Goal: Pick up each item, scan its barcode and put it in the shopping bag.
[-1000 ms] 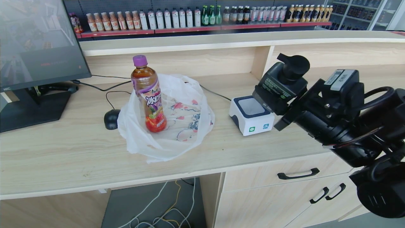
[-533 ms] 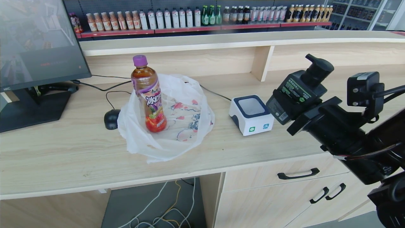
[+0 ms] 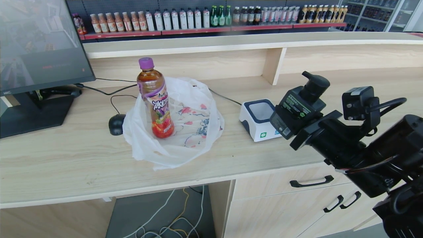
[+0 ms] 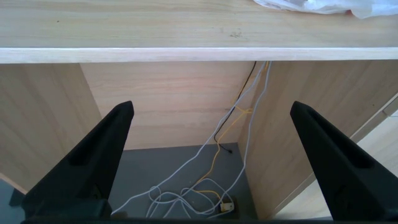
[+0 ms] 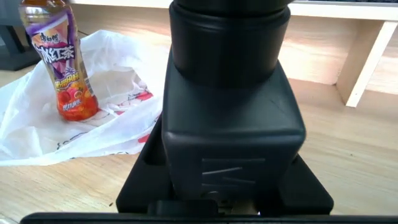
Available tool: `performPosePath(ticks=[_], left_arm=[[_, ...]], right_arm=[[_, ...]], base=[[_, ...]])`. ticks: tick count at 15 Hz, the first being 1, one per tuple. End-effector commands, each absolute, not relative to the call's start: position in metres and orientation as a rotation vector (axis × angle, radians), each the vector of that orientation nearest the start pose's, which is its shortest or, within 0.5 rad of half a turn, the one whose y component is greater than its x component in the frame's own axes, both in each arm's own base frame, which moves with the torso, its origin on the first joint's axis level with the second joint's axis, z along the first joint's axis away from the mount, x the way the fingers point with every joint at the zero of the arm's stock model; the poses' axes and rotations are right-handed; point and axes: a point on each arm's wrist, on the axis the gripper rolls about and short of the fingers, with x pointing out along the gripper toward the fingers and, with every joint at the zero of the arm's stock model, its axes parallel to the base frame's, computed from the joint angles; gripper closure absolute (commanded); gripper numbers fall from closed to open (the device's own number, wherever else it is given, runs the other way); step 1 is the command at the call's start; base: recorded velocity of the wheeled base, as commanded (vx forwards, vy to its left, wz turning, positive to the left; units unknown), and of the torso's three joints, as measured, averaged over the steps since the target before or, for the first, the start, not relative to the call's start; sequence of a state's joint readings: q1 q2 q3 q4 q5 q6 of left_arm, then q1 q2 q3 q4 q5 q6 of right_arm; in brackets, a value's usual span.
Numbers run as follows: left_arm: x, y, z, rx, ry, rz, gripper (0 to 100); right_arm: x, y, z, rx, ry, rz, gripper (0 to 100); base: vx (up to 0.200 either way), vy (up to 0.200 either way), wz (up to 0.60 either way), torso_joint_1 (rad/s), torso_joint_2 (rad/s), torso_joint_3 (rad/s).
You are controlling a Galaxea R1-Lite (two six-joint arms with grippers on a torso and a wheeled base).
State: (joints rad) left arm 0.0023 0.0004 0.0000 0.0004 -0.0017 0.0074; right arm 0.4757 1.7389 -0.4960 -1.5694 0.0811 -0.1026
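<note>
The black pump bottle (image 3: 299,107), clamped in the right gripper (image 3: 313,129), has swung left and down to the right edge of the scanner (image 3: 257,114), pump end tilted far-right, the shopping bag (image 3: 198,112) lying farther left.

A black pump bottle (image 3: 299,105) is held tilted in the jaws of the right gripper (image 3: 297,129), beside the white scanner (image 3: 259,120). A tea bottle (image 3: 155,99) is stood upright in the white bag (image 3: 195,132), well apart from those jaws.
</note>
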Motion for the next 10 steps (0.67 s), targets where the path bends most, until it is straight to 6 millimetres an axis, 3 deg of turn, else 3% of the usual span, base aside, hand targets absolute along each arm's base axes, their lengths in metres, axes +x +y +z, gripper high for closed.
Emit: performPosePath(ticks=[1,10], left_arm=[[-0.0228,-0.0001,0.0755,0.008,0.0,0.002,0],[-0.0228,-0.0001,0.0755,0.005,0.0,0.002,0]], right_arm=[[0.2446,0.1285,0.1871,-0.034,-0.352,0.536,100],[0.2409,0.1266,0.1886,-0.035,-0.356,0.535,100]], base=[[0.0,0.2,0.0,0.002,0.0,0.002],[0.0,0.2,0.0,0.004,0.0,0.002]])
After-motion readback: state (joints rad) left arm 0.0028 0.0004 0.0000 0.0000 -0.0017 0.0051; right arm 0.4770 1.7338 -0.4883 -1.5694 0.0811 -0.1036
